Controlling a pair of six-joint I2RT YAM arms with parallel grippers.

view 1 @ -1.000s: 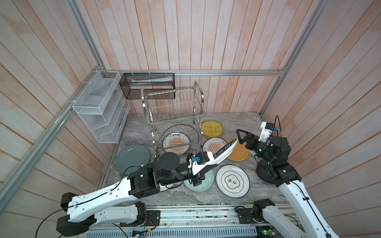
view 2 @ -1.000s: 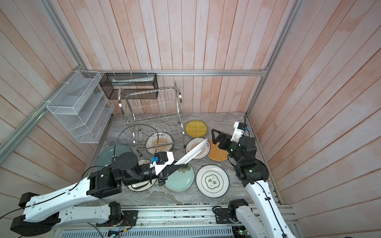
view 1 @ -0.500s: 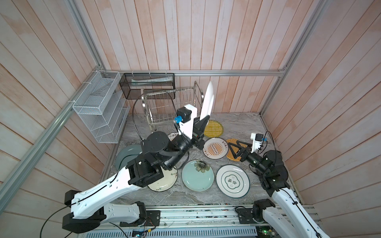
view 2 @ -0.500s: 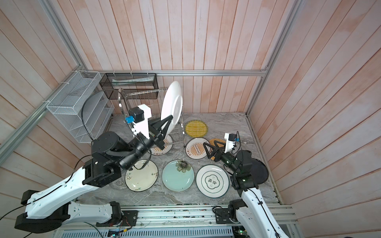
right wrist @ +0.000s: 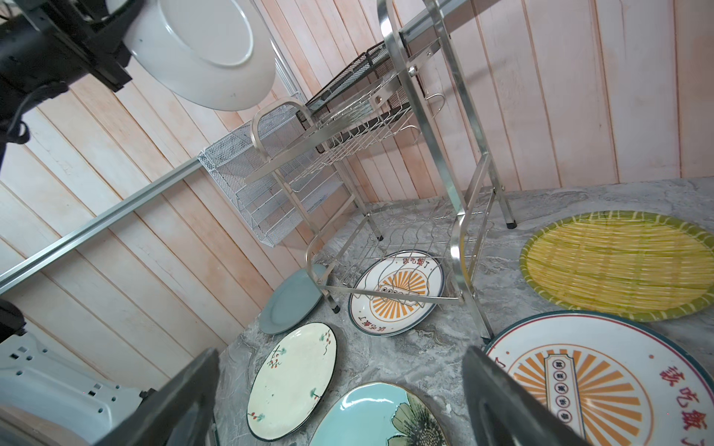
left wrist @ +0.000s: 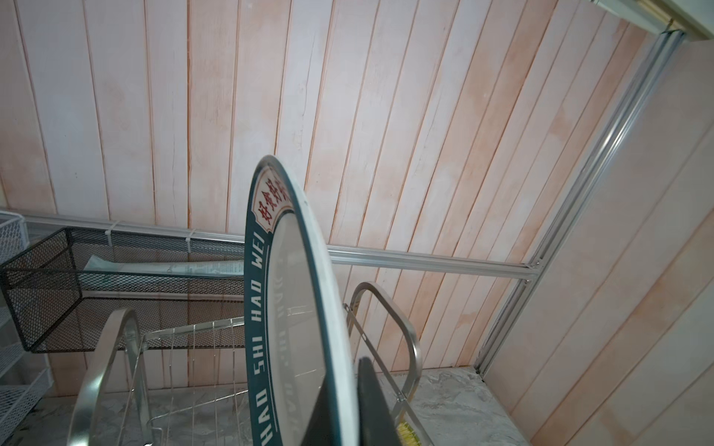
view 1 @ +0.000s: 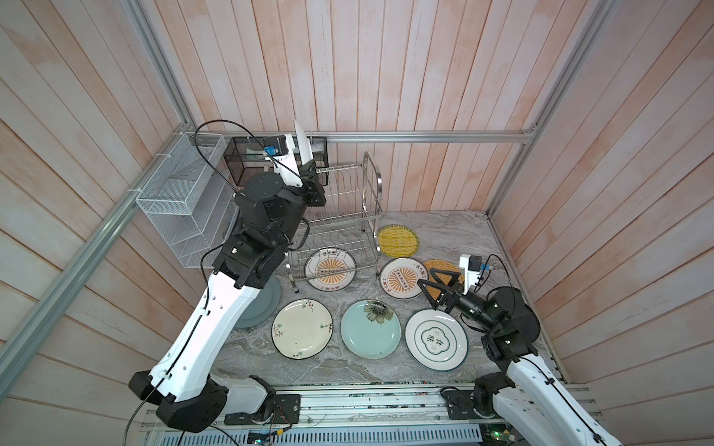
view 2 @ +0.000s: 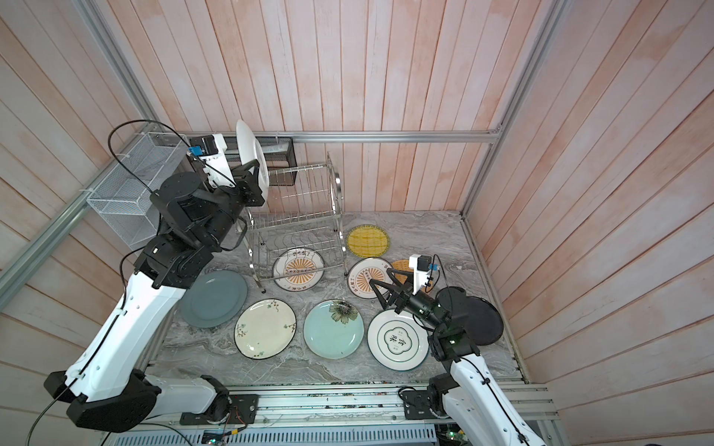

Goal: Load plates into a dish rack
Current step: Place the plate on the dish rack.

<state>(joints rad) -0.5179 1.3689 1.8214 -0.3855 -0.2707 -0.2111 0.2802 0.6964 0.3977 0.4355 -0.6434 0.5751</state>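
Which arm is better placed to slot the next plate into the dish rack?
Left. The left gripper is shut on a white plate, held on edge above the dish rack; the right gripper is open and empty.

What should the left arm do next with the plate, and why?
Probably lower the plate, kept on edge, toward a slot in the upper tier of the rack: the left gripper holds it upright above the rack, and no plate stands there yet.

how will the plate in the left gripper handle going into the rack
The plate looks like glazed ceramic, so probably stiff, heavy and chippable against the dish rack wires. Its glossy rim, pinched on edge by the left gripper, could slip or pivot.
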